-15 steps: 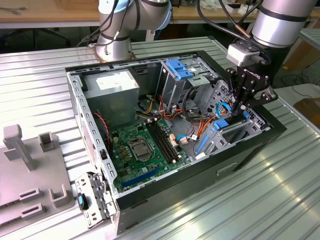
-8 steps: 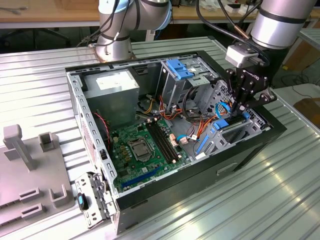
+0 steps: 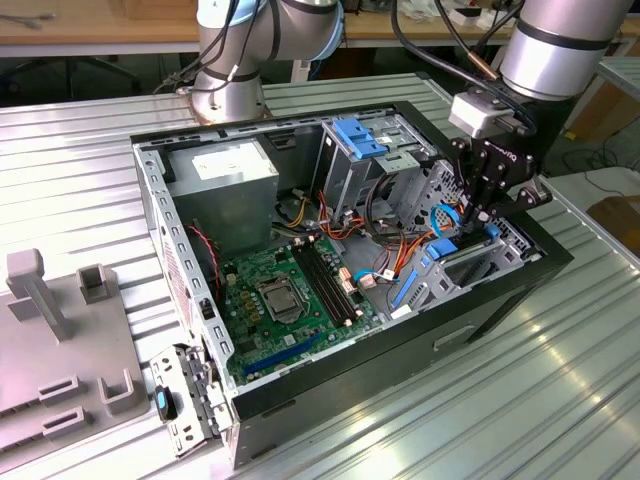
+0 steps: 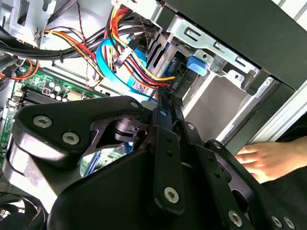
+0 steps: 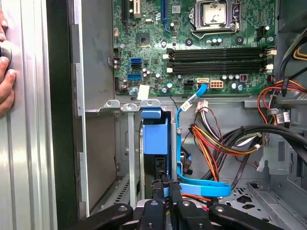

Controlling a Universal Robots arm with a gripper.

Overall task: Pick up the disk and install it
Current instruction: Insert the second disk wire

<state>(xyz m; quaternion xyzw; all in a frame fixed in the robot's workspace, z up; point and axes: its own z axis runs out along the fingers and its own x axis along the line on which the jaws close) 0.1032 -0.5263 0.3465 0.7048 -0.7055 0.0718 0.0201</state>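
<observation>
The disk [image 5: 156, 136] stands on edge in the metal drive bay of the open computer case [image 3: 480, 310], its bright blue carrier facing the first wrist camera. My gripper [image 5: 166, 184] sits right at the disk's near end. Its two black fingers are drawn close together on the blue carrier edge. In the exterior view my gripper [image 3: 478, 222] reaches down into the bay at the case's right end, just above the blue carrier [image 3: 440, 246]. In the second wrist view the fingertips [image 4: 162, 98] point into the bay among the cables.
A bundle of red, yellow and orange wires [image 5: 225, 143] and a blue data cable [image 5: 189, 103] crowd the bay beside the disk. The motherboard [image 3: 285, 290] and power supply [image 3: 225, 180] fill the rest of the case. A person's hand [image 4: 268, 160] rests on the table top beside the case. Grey fixtures [image 3: 60, 330] stand at the exterior view's left.
</observation>
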